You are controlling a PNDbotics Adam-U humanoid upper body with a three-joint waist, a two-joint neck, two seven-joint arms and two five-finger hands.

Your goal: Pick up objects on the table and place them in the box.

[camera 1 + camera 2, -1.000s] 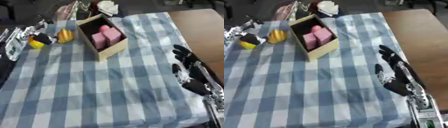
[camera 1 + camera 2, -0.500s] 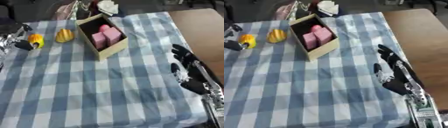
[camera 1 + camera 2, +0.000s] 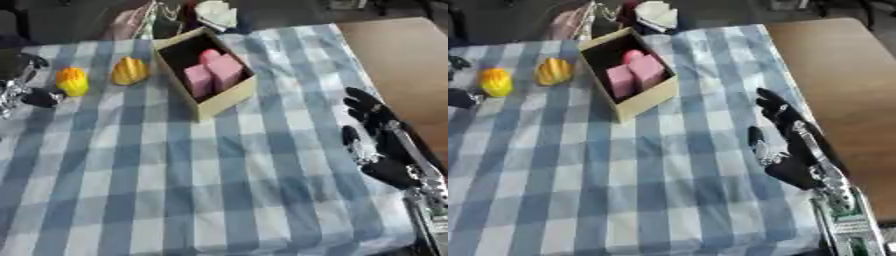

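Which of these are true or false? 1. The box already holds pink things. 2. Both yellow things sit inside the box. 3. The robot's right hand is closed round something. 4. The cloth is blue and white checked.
1. True: pink blocks lie in the box.
2. False: the two yellow things lie on the cloth, left of the box.
3. False: the right hand is open above the cloth, holding nothing.
4. True. The left hand shows at the left edge, beside one yellow thing.
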